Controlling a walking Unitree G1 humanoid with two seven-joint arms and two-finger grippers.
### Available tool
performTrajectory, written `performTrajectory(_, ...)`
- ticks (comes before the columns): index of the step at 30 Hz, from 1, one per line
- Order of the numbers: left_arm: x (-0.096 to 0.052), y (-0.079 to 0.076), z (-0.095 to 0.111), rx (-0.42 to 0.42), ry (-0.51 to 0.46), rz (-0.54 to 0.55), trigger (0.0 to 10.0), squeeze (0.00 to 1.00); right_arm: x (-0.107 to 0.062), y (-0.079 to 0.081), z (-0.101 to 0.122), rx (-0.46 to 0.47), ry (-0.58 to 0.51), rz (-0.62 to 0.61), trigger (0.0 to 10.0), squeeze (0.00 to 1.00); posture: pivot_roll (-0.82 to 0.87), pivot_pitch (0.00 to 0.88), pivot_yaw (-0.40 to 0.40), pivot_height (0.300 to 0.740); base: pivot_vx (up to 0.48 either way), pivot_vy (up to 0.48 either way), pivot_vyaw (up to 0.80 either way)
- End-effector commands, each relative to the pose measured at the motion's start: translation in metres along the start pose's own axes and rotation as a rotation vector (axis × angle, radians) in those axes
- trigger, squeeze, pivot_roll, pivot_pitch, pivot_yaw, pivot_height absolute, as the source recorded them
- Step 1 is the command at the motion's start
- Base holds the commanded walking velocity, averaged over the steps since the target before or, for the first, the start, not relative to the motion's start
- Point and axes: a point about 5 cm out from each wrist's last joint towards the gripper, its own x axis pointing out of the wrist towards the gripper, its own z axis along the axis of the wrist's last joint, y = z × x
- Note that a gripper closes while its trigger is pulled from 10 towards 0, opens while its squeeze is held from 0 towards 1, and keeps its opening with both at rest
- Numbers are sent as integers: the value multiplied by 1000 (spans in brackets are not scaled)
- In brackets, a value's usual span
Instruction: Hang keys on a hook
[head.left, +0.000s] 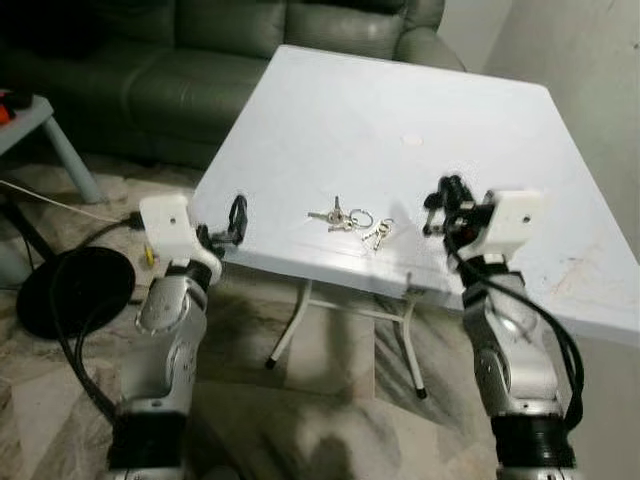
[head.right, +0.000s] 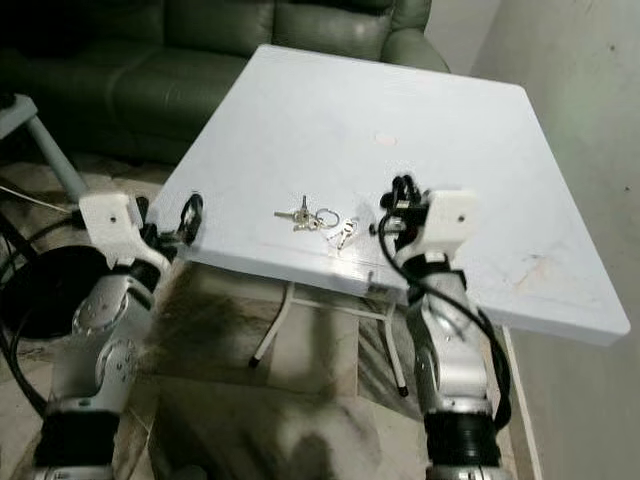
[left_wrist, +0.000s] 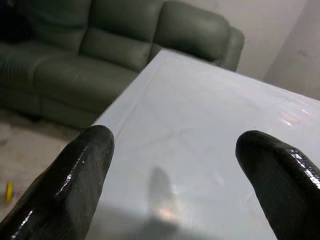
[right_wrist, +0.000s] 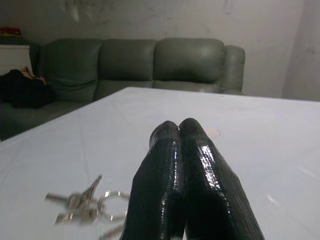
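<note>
We are at the very start, as far as we can judge: the keys (head.left: 350, 222) lie loose on the white table (head.left: 400, 100), close to its near edge, and nothing holds them, so picking them up, carrying them and hanging them are all left to do. We see no hook from here, so we cannot say where they must go. Our right gripper (head.left: 440, 208) sits low over the table just to the right of the keys, near but apart from them, its two black fingers (right_wrist: 185, 165) pressed together and holding nothing. Our left gripper (head.left: 236, 222) rests at the table's near-left edge, well apart from the keys, with its fingers (left_wrist: 75, 175) spread wide and pointing across the tabletop toward the green sofa (head.left: 200, 60). Both forearms rise from below the table edge.
</note>
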Motion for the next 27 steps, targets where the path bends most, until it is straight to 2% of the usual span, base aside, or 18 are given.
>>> performTrajectory(1,-3,0,2,-13,-11,-3,10000,0,-3,-1,3,-17,-7,9,10000,0,41,18,-60,740,0,0,0)
performTrajectory(4,-10,4,-7,-4,-16,-4,10000,0,-12,-3,-11,-36,37,15,10000,0,40,10,-58,740,0,0,0)
performTrajectory(10,-5,8,-18,59,19,-11,10000,0,-13,-13,-30,-87,99,7,10000,0,38,0,-55,740,0,0,0)
performTrajectory(14,-1,11,-18,49,10,-6,10000,0,-9,-16,-33,-105,107,11,10000,0,36,0,-52,740,0,0,0)
performTrajectory(20,12,11,-11,81,-15,1,10000,0,2,-20,-34,-137,102,30,10000,0,44,0,-50,740,0,0,0)
performTrajectory(27,14,13,-3,97,-50,22,10000,0,8,-17,-32,-142,109,29,10000,0,41,0,-50,740,0,0,-104)
